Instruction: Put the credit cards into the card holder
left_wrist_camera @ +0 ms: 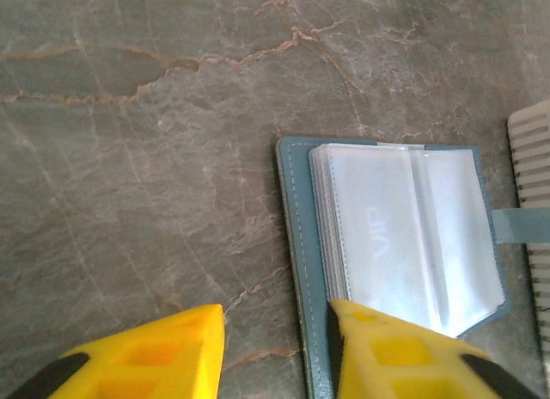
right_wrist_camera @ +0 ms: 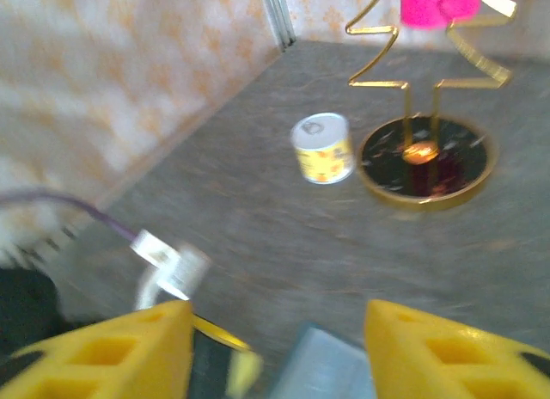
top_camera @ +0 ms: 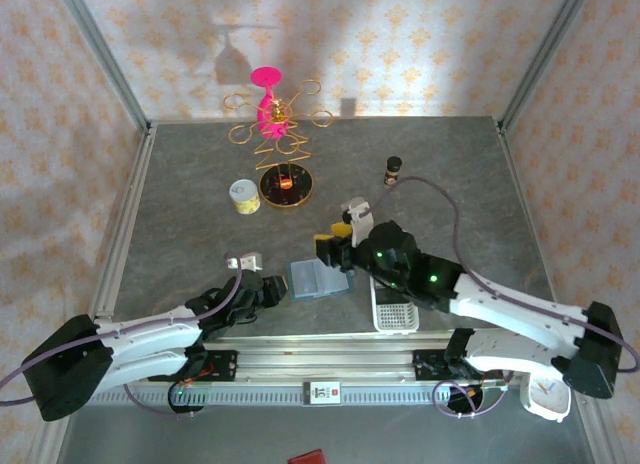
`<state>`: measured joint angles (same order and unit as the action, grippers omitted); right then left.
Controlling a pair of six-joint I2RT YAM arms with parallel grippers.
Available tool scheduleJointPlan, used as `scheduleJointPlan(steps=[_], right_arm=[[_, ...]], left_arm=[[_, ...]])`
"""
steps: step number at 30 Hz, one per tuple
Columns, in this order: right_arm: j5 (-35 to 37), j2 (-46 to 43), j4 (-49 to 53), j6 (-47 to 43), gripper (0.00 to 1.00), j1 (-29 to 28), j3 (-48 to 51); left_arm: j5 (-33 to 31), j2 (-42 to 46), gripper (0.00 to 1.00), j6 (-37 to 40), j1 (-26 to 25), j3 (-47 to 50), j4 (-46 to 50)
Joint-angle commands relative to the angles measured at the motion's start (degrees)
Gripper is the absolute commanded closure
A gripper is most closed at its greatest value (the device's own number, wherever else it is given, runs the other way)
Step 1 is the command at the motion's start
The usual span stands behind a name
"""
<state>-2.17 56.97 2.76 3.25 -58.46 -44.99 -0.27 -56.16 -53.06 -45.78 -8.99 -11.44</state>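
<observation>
We count one table (top_camera: 200, 184), grey marbled, carrying everything. Two arms on it, the left arm (top_camera: 150, 334) and the right arm (top_camera: 500, 309), with one claw each.

One gold wire stand (top_camera: 272, 134) with a pink top, far beyond both claws. One white slotted tray (top_camera: 393, 309), just right of the right claw on its near side. One card holder (top_camera: 315, 279), teal, lying open and flat between the two claws, with its clear sleeves (left_wrist_camera: 387, 236) facing up. One yellow can (top_camera: 244, 195) and one small dark bottle (top_camera: 394, 166), both well beyond the claws.

Left claw (top_camera: 278, 288): released, yellow fingers (left_wrist_camera: 146, 356) spread, bare table and the card holder's left edge between them. The card holder lies just ahead and to its right. In the wrist view the right-hand finger overlaps the holder's near corner; we cannot tell if they touch.

Right claw (top_camera: 333, 246): released, fingers wide, wrist view blurred. The card holder sits just beneath it towards the near side, and a pale blue corner shows low between the fingers.

Cards: faint lettering shows through one sleeve. We cannot tell if it is a card, so we give no count.
</observation>
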Motion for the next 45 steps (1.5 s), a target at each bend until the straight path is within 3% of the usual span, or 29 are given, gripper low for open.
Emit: scheduleJointPlan(steps=[1,5,9,16,26,32,40,45], right_arm=[[6.33,-5.94,15.76,-29.67,0.34,0.02,1.50],[10.46,-13.31,26.51,-48.46,0.18,0.10,5.53],[12.78,-19.11,31.15,-57.35,0.05,0.86,10.48],[12.91,-18.91,28.46,-64.23,0.03,6.25,17.66],[11.77,-13.05,16.76,-68.96,0.02,9.89,23.58],[10.44,-11.13,15.56,-69.35,0.13,10.21,22.94],[9.97,-12.83,20.75,-69.48,0.48,10.20,22.42],[9.91,-14.15,22.16,-68.66,0.60,10.20,22.32]], left_arm=[[0.00,0.15,0.52,1.91,-0.55,-3.61,2.39],[1.02,-1.85,0.42,2.96,-0.58,-6.49,2.84],[3.60,-3.79,0.34,2.46,-0.62,-7.35,1.72],[4.76,-6.38,0.25,2.09,-0.53,-8.23,1.07],[6.01,-8.34,0.24,1.12,-0.54,-8.32,-0.06],[6.84,-10.34,0.24,1.34,-0.50,-9.35,0.28],[7.30,-10.28,0.25,0.57,-0.52,-8.08,-1.03],[7.30,-10.44,0.26,0.57,-0.59,-7.80,-1.34]])
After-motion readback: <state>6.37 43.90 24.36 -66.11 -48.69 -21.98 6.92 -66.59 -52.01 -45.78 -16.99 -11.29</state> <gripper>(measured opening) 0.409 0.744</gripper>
